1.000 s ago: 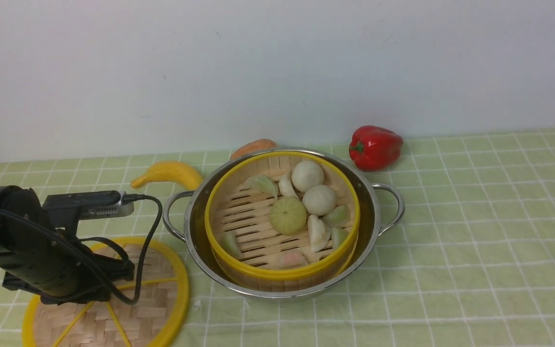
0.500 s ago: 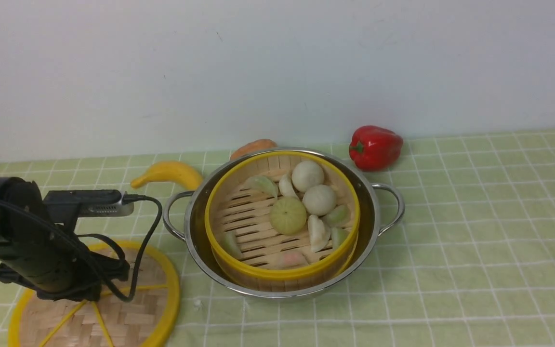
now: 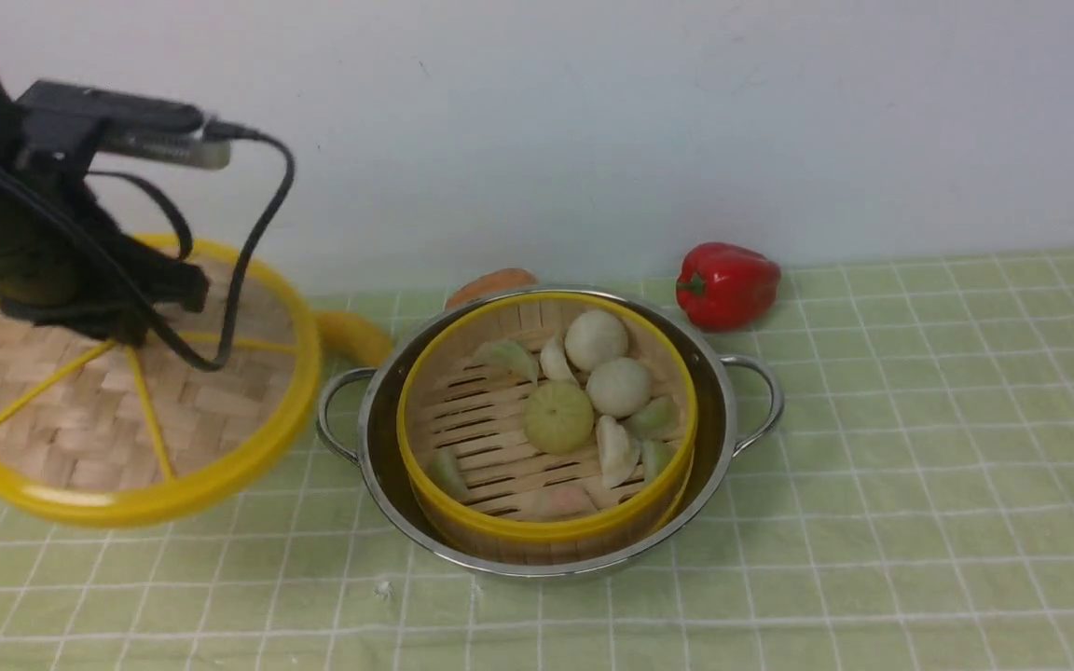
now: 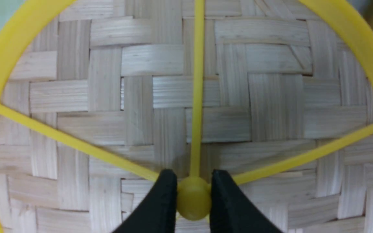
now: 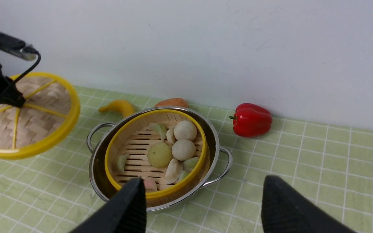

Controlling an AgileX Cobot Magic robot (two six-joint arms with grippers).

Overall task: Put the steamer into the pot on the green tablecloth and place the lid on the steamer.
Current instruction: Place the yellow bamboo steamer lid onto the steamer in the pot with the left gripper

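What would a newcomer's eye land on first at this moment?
The big woven lid at the far left, tilted and held clear of the green tablecloth, with the left gripper pinching its yellow centre hub. Next, in the middle, the steamer with its white and green buns sits inside the shiny pot. A red pepper stands out just behind the pot, to its right.

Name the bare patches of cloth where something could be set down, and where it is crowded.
Free: the green tablecloth right of the pot, nearer than the red pepper; the near strip before the pot. Crowded: behind the pot, banana and orange vegetable; left, the lid in the left tool.
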